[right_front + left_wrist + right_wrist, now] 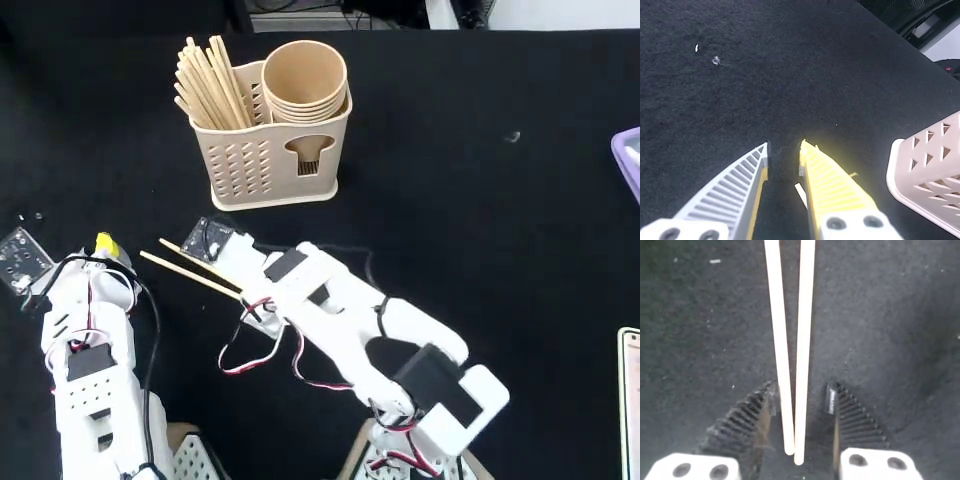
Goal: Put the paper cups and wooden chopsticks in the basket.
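The right gripper [801, 390] is released, its jaws straddling the two chopsticks [785, 330]. These lie flat on the table [500, 200], long axis running straight out between the jaws. The left gripper [784, 147] is parted and empty. The basket [270, 160] stands beyond.

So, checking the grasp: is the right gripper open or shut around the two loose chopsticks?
Open. The right gripper straddles the two chopsticks, with dark table visible between them and one jaw.

basket [901, 175] cut by edge, chopsticks [180, 270] partly under arm
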You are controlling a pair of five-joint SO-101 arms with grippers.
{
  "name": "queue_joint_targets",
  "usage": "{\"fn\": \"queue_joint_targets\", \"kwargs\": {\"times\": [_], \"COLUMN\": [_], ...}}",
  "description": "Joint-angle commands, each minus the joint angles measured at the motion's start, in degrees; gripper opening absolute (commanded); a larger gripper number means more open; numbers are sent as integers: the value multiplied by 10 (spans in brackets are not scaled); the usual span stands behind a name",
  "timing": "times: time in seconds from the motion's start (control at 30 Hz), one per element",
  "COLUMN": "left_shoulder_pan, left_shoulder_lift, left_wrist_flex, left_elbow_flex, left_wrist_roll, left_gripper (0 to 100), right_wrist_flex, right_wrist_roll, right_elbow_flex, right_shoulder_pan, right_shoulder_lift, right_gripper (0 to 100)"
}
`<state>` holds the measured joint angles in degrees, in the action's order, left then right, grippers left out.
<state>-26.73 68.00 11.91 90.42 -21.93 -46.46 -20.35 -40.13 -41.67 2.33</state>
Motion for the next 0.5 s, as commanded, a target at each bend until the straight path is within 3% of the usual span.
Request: {"fn": "queue_joint_targets", "kwargs": {"times": [0.0,0.2,0.47], "left_shoulder_pan": [-6,-6,-6], "left_shoulder_lift": [9,9,9], "left_wrist_flex": [-13,-13,-13], "left_elbow_flex": [-8,-8,-8], "left_wrist_roll": [1,1,1], "left_gripper": [116,116,116], "right_wrist_flex": [14,-18,-59], "right_wrist_roll": [3,3,6], "right_elbow_flex": [34,37,36], "right_shoulder_pan": [-7,2,55], "right_shoulder_lift": [4,-36,-251], "right_gripper": [2,10,10]}}
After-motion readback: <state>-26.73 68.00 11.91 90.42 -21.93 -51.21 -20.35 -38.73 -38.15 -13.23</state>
